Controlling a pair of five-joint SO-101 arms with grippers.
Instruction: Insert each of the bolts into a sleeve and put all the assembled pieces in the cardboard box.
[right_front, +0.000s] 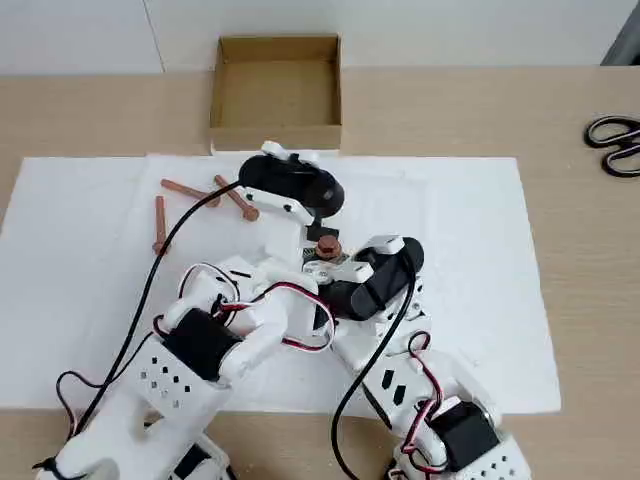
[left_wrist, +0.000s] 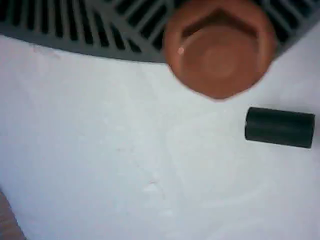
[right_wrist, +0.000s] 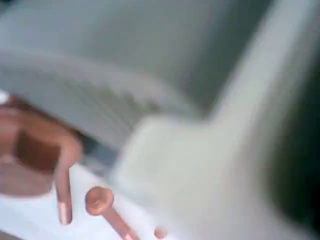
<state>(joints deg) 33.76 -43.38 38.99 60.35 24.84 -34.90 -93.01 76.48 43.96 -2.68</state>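
A copper bolt (right_front: 327, 248) stands head-up at mid-table, at the tip of my right gripper (right_front: 325, 262), which looks shut on it. In the left wrist view its head (left_wrist: 220, 50) shows end-on against a dark ribbed part. The right wrist view has the head (right_wrist: 30, 160) close by. A black sleeve (left_wrist: 280, 127) lies on the white paper beside it. My left gripper (right_front: 312, 228) hangs just above and behind the bolt. Three loose bolts (right_front: 185, 190) (right_front: 237, 197) (right_front: 159, 223) lie to the left. The cardboard box (right_front: 277, 125) sits at the back.
White paper (right_front: 470, 260) covers the table's middle, with bare room on its right half. Scissors (right_front: 615, 143) lie at the far right edge. Cables (right_front: 150, 290) trail from the left arm across the paper. Loose bolts (right_wrist: 102, 202) also show in the right wrist view.
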